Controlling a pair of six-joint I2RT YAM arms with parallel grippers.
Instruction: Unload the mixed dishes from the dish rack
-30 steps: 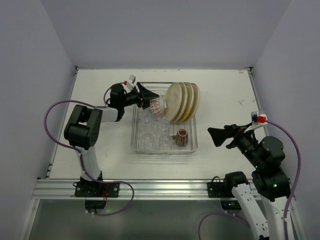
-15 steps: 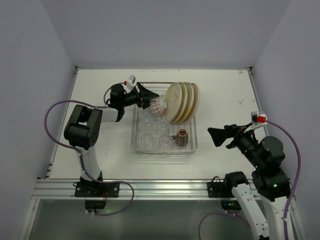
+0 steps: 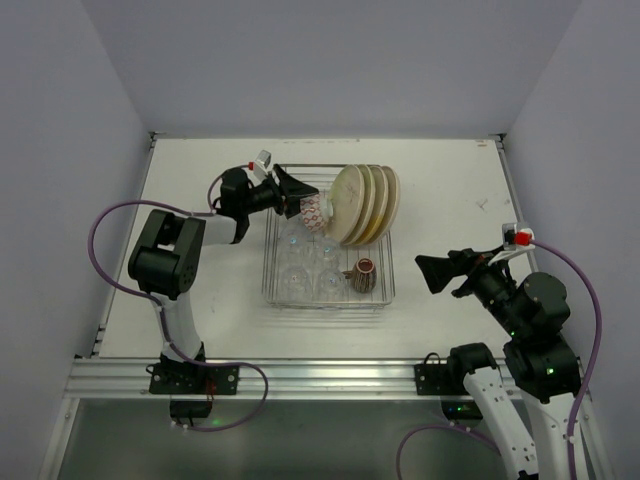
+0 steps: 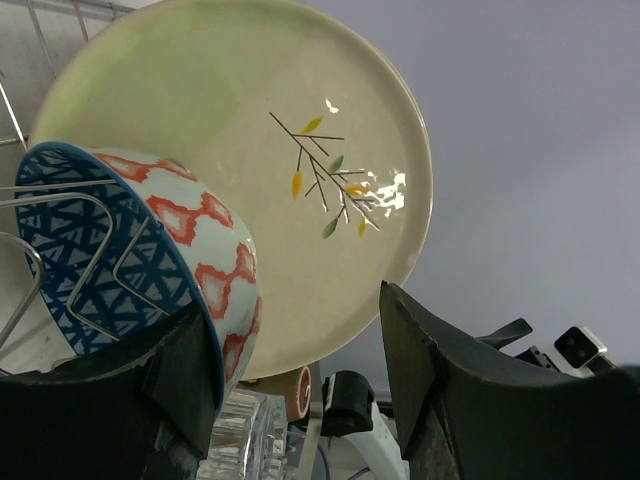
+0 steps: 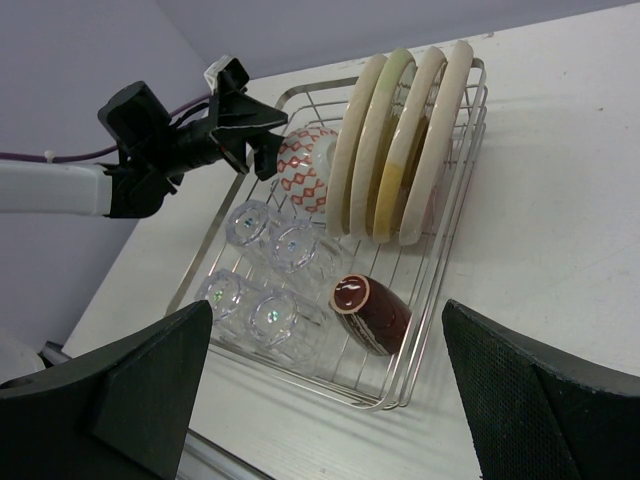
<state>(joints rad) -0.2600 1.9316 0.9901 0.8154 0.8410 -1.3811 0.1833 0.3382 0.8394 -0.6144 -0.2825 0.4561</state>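
Observation:
The silver wire dish rack stands mid-table. Several cream plates stand upright at its back. A blue-patterned bowl leans on the front plate. Several clear glasses and a dark brown mug lie in front. My left gripper is open at the bowl. In the left wrist view its left finger is at the bowl's rim, with the plate behind. My right gripper is open and empty to the right of the rack. Its view shows the rack, plates, bowl, glasses and mug.
The white table is walled at the back and both sides. An aluminium rail runs along the near edge. A purple cable loops beside the left arm.

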